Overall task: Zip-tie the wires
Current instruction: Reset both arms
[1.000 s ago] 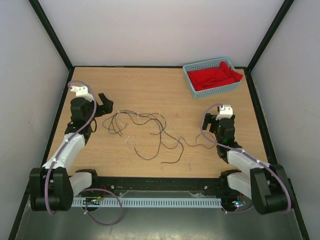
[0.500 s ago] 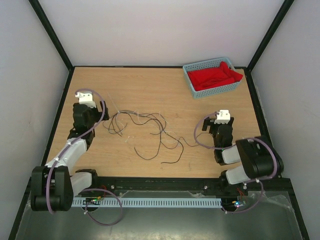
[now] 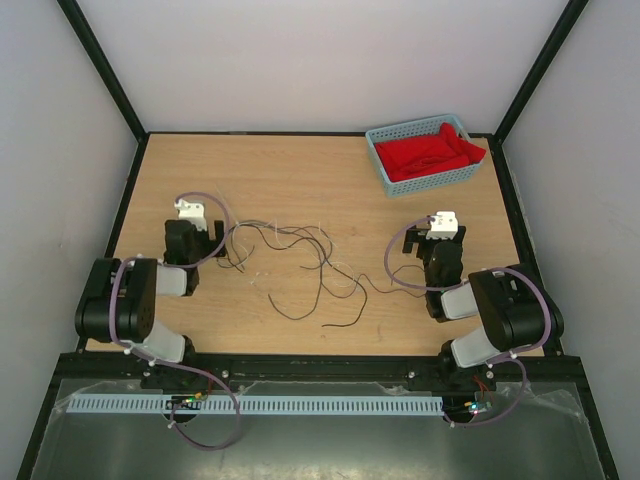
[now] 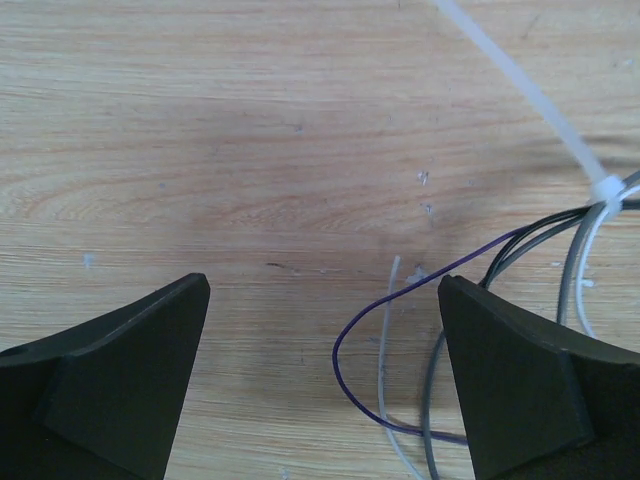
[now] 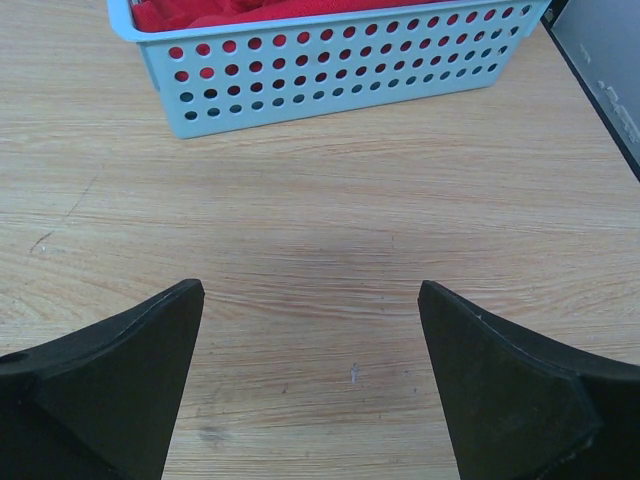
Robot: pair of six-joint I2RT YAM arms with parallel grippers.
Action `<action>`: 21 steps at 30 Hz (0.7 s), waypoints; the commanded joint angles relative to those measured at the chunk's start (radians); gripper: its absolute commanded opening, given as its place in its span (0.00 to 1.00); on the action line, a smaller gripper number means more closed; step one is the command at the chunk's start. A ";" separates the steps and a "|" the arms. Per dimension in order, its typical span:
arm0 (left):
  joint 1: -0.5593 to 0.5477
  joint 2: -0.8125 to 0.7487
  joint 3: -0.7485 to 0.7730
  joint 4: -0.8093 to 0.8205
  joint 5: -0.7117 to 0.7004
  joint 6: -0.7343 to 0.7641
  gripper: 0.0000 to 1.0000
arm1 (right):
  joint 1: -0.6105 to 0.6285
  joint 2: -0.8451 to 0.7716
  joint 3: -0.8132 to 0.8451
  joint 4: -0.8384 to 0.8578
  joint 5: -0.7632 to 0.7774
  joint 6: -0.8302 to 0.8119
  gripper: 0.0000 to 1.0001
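The wires lie as a loose tangle of thin dark strands on the wooden table, between the two arms. In the left wrist view a purple loop and black and grey strands run toward a bundle at the right edge. The pale zip tie runs diagonally down to its head, which is closed round that bundle. My left gripper is open and empty, low over the table just left of the wires. My right gripper is open and empty over bare wood.
A light blue perforated basket holding red cloth stands at the back right, beyond my right gripper. Black frame posts and pale walls enclose the table. Both arms are folded back near their bases.
My left arm has folded back and its gripper has moved nearer, toward the wires' left end. My right arm's elbow has moved, but its gripper has stayed almost in place.
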 commanded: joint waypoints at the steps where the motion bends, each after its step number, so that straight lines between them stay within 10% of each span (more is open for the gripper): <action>1: -0.014 0.034 -0.022 0.225 0.003 0.028 0.99 | 0.006 0.004 0.003 0.031 0.014 -0.006 0.99; 21: -0.033 0.043 0.028 0.132 -0.073 0.026 0.99 | 0.006 -0.002 0.006 0.020 0.014 -0.005 0.99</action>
